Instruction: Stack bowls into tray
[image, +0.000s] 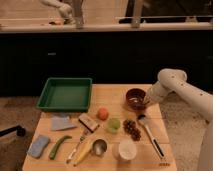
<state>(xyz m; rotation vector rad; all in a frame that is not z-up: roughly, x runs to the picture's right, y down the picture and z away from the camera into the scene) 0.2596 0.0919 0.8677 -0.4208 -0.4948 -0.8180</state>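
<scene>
A dark maroon-brown bowl (134, 98) is held just above the wooden table, right of the middle and near the far edge. My gripper (145, 103) reaches down from the white arm (172, 82) at the right. It sits at the bowl's right rim and looks shut on it. The green tray (52, 104) lies at the table's far left corner with nothing in it, well apart from the bowl.
In front of the bowl lie a long-handled utensil (150, 134), dark grapes (132, 129), a green fruit (114, 124) and a small orange fruit (102, 113). Nearer the front stand a white cup (125, 149) and a steel cup (99, 146), beside a banana (84, 150) and a blue sponge (39, 146).
</scene>
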